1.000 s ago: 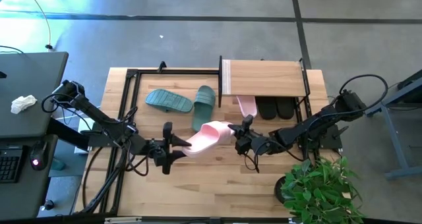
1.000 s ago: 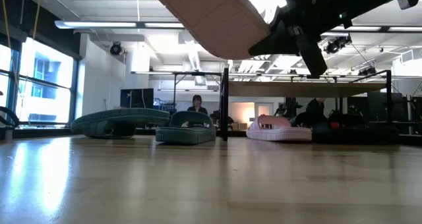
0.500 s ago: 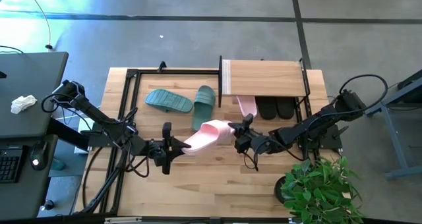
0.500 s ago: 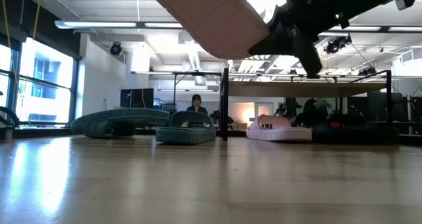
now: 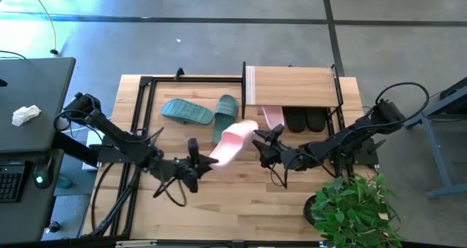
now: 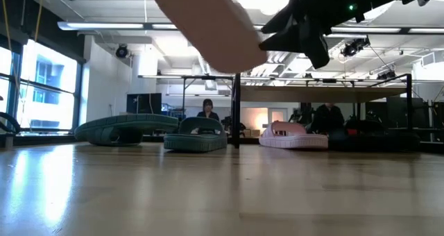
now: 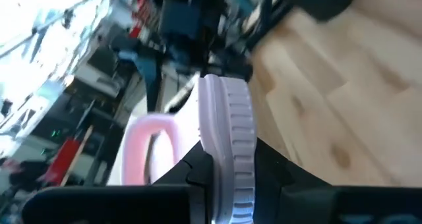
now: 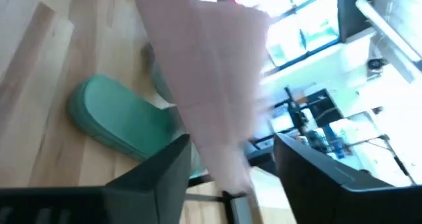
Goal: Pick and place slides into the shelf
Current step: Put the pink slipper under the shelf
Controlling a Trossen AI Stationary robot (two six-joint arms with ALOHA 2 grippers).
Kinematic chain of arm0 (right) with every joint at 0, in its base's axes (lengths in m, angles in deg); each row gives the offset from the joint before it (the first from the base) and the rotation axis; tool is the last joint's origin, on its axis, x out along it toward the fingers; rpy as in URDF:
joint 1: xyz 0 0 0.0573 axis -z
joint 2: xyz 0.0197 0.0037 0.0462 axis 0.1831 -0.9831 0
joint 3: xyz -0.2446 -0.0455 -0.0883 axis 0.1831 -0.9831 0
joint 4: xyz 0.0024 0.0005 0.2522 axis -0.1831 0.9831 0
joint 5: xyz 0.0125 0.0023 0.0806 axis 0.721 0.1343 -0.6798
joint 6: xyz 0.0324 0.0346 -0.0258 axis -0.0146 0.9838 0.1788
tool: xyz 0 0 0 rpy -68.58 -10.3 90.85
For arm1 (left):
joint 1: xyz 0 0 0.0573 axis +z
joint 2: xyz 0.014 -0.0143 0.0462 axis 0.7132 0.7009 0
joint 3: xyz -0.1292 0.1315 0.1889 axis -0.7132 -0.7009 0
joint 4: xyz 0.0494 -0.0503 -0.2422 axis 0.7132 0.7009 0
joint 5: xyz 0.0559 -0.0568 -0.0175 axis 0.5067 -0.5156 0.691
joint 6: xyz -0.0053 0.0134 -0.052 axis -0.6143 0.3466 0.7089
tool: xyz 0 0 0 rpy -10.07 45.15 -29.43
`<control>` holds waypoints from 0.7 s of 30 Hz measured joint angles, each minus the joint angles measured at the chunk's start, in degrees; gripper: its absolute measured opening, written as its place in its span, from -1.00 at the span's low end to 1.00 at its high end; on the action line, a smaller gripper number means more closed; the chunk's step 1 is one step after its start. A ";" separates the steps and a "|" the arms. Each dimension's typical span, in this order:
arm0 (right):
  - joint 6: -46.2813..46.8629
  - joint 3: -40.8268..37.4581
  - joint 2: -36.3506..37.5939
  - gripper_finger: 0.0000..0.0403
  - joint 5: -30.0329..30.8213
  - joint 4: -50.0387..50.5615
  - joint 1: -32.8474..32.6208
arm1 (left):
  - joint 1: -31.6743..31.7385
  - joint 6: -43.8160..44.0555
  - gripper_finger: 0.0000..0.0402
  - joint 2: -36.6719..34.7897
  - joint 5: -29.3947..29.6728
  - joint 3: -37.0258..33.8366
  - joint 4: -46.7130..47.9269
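My left gripper (image 5: 198, 159) is shut on a pale pink slide (image 5: 233, 140) held in the air over the table's middle. My right gripper (image 5: 261, 142) stands open at the slide's other end, with a finger on either side of it (image 8: 217, 118). Two teal slides (image 5: 187, 111) (image 5: 226, 117) lie on the table left of the shelf (image 5: 292, 86), the left one sole up and the other sole down. Under the shelf's wooden top board lie another pink slide (image 5: 272, 117) and two black slides (image 5: 305, 119). My left gripper pinches the pink slide's sole at the end nearest that arm (image 7: 229, 159), one finger on each flat face of the sole. The fingers come roughly level from the table's left and lie along the slide. The slide is lifted clear and sticks out toward the shelf.
A bare black metal frame (image 5: 140, 109) stands on the table's left part. A potted plant (image 5: 350, 204) is at the near right corner. Bare wood lies along the near edge (image 5: 241, 204). People show in the room behind in the low view (image 6: 207, 108).
My right gripper has opened and let go of the pink slide's end, staying where it was. My left gripper now carries the slide alone and has shifted a little toward the table's right. The slide's free end has swung toward the far edge.
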 joint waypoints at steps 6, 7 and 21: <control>-1.16 0.09 0.03 0.19 8.58 1.21 -1.81 | 0.00 1.99 -0.78 5.17 1.30 6.18 7.92; -1.20 0.09 0.02 0.20 10.89 2.25 -2.02 | 0.00 1.96 -0.78 6.13 1.40 7.15 8.02; 6.49 0.09 5.04 0.07 23.39 10.50 -5.35 | 0.58 2.81 -0.78 26.55 7.92 23.68 12.70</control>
